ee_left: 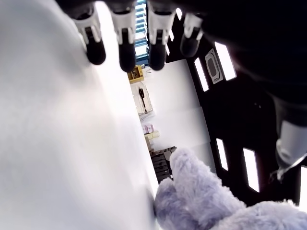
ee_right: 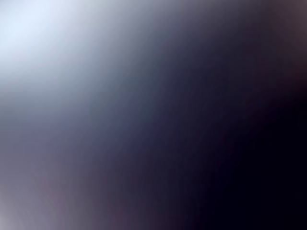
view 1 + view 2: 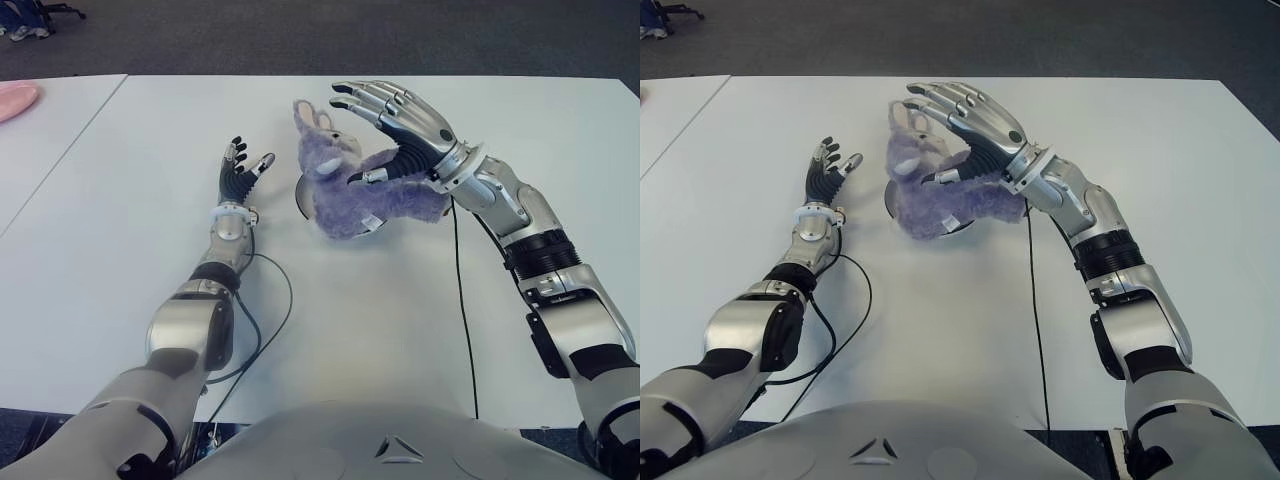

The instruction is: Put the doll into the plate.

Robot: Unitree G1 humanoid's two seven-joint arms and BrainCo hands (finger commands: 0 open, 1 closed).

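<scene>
A purple plush bunny doll lies on a small round plate at the middle of the white table, covering most of it. My right hand hovers over the doll's right side with its fingers spread straight; the thumb points down close to the plush body and nothing is grasped. The right wrist view is a dark blur and shows nothing. My left hand shows left of the plate, palm sideways with relaxed fingers. In the left wrist view its fingertips hold nothing, and the doll is farther off.
A pink object lies on a neighbouring table at the far left. Black cables trail across the table from both arms toward me. Dark floor lies beyond the far table edge.
</scene>
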